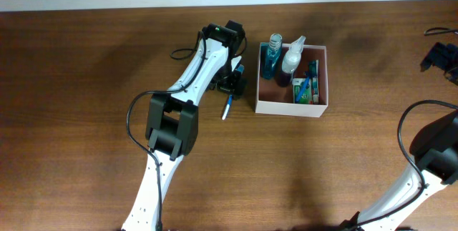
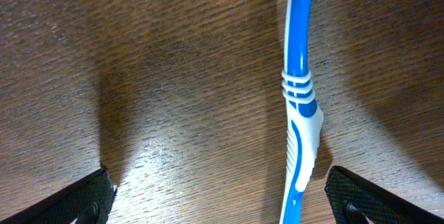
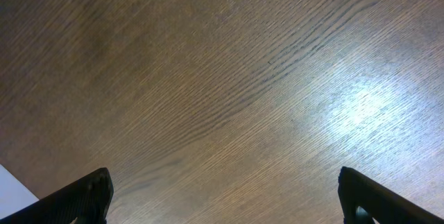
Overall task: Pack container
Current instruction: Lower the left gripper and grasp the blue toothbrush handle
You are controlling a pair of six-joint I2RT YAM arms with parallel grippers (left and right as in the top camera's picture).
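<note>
The step in hand is the pick-up of the toothbrush (image 1: 226, 107), the one item seen outside the container (image 1: 290, 109). The container sits on the bench (image 1: 86, 59) and holds a blue bottle (image 1: 273, 57), a white bottle (image 1: 292, 59) and some tubes (image 1: 306, 88). The toothbrush lies flat on the bench just left of the container, apart from its wall.

The left fingers (image 2: 76, 203) are down at the bench around the toothbrush, left of the container. They are spread wide and hold nothing. In the left wrist view the blue and white handle runs up between them and sits much nearer one finger than the other, touching neither.

The right fingers (image 3: 76, 200) are also spread and empty. They hover over bare bench, well to the right of the container, and appear idle.

The next move likely calls for the left fingers to close where they are, drawing the handle in. They are already down at the bench and would close across the thick grip section. The handle is thin and lies flat, so a shallow grip could let it slip or roll. After the lift it needs carrying right, over the near wall, into the free space beside the bottles.
</note>
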